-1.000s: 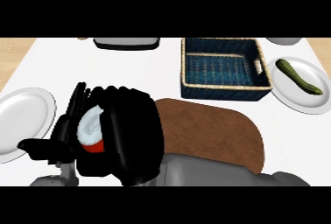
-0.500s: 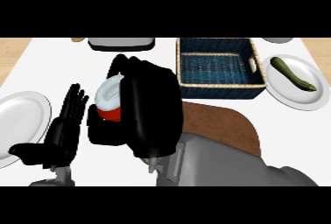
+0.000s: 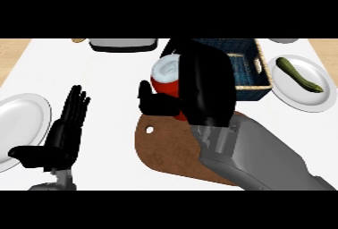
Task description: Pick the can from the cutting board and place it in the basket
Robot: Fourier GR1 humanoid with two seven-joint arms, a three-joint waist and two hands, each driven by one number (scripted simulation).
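Right hand [image 3: 198, 85]: fingers and thumb curled round the can [image 3: 166, 78], grasping it.
Can: red with a pale top, tilted, raised off the cutting board [image 3: 173, 150], just left of the basket [image 3: 254, 87], partly hidden by the fingers.
Cutting board: brown, on the white surface [image 3: 105, 71], partly under the right forearm.
Left hand [image 3: 66, 129]: open, fingers straight, resting at lower left beside a white plate [image 3: 20, 120].
Far right: plate with a green vegetable [image 3: 298, 74].

On the white bench [image 3: 105, 71] a courgette [image 3: 298, 74] lies on a plate [image 3: 290, 91] at the right, another plate [image 3: 20, 118] sits at the left, and a grey dish [image 3: 122, 43] at the far edge
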